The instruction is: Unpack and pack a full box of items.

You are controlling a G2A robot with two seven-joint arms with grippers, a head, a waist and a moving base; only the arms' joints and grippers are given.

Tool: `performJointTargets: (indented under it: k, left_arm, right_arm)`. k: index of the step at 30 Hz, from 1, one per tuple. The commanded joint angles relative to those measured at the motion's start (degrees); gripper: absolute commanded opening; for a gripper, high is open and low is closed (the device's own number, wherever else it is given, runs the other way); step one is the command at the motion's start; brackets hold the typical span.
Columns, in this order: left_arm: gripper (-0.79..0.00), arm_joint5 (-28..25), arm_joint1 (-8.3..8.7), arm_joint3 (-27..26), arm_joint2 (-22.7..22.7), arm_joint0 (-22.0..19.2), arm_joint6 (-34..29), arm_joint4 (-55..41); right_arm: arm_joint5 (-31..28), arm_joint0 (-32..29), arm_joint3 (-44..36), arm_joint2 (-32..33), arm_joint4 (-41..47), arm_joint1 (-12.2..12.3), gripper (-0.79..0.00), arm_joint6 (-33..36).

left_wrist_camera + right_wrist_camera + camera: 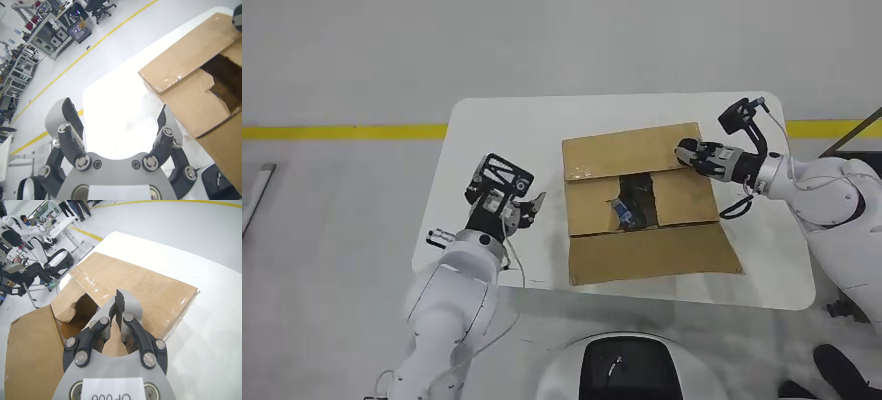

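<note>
The cardboard box sits right of centre on the white counter, its long axis running left to right across the top view. The far flap lies flat over the top. The near flap is folded out toward the lower edge of the frame. Between them a ragged dark opening shows a small blue item inside. The right end effector is at the upper right corner of the box, over the far flap, with its fingers pressed together. I cannot tell whether a thin edge of cardboard is caught between them. From there the opening lies toward the lower left of the frame, along the flap's inner edge. The left end effector hangs left of the box with its fingers spread wide and nothing in them, and a strip of bare counter separates it from the box's left wall. The right arm is plainly the nearer one, so lifting the far flap back to widen the opening is likely its job. Glossy clear tape runs along the flap edges, and I see no print on the cardboard. A white label with dark characters is stuck on the right end effector's housing.
</note>
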Motion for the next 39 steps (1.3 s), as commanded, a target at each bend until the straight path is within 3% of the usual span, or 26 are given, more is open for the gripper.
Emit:
performJointTargets:
  k: [1,7,10,14,20,25,39]
  left_arm:
    - [0.0,-3.6,0.52,-2.6,-1.4,3.9,-0.9,2.6]
    - [0.0,-5.2,1.33,-8.7,-7.4,15.8,-2.1,2.8]
    - [0.0,-4.4,1.36,-9.1,-8.9,19.9,-1.0,0.0]
    - [0.0,-6.8,1.43,-9.1,-9.4,23.7,-2.4,-6.9]
    - [0.0,-9.9,1.72,-8.5,-8.6,25.6,0.0,-7.0]
    - [0.0,-14.6,2.0,-7.2,-7.3,24.3,2.6,-8.1]
    - [0.0,-13.3,1.35,0.4,2.5,14.2,9.4,-3.7]
  right_arm:
    - [0.9,-0.4,-0.2,0.1,0.3,0.0,-0.785,-0.6]
    - [1.6,-1.3,-1.4,0.1,0.1,0.0,-0.785,-0.6]
    - [1.6,-1.5,-1.7,0.1,0.1,0.1,-0.785,-0.5]
    - [1.9,-1.7,-1.9,0.1,0.5,0.1,-0.785,-0.4]
    - [2.2,-2.3,-2.6,0.4,1.2,0.2,-0.785,0.1]
    - [2.1,-2.9,-2.9,0.7,1.4,0.3,-0.785,0.4]
    - [1.4,-3.5,-3.3,1.6,1.5,0.6,-0.785,1.3]
